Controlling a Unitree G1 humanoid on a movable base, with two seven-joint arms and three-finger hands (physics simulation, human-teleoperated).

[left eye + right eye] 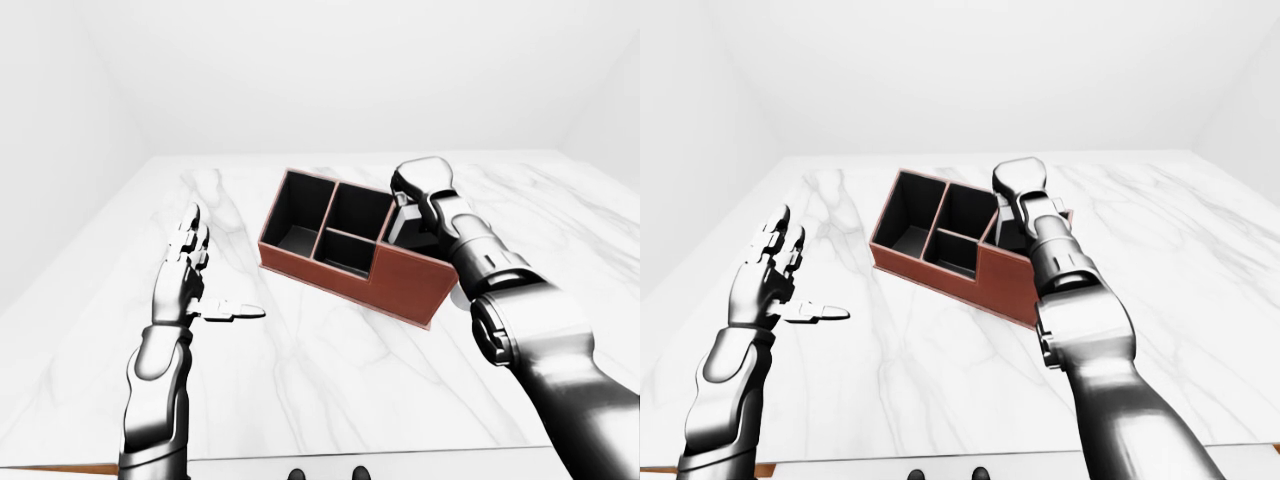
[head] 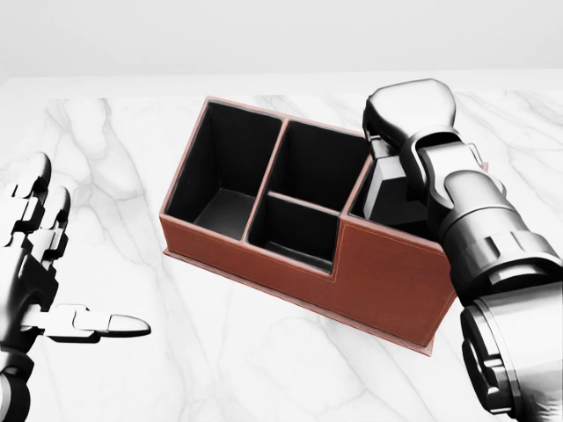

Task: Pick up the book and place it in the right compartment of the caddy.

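The book cannot be made out for certain in any view; a white shape [image 2: 393, 195] is seen under the right hand, inside the caddy's right compartment, and it is judged to be the book or the hand's own fingers, which of the two cannot be told. The fingers of the right hand [image 2: 406, 132] are hidden beneath its casing, so whether they are spread or closed on anything cannot be told. The hand is held low over the right compartment [image 2: 387, 207], at or just inside its rim, with the forearm reaching in from the lower right of the head view.

The fingers [image 1: 190, 240] of the left hand [image 1: 185, 275] are held straight and spread, the thumb stuck out sideways, and nothing is gripped; the hand hangs above the marble table [image 1: 330, 380], well apart from the caddy [image 2: 378, 281].

If the book is in the grip, it is judged that it could be caught on the divider or the outer wall should it be tilted on release. The light caddy could also be shoved or tipped by the wrist pressing on its rim.
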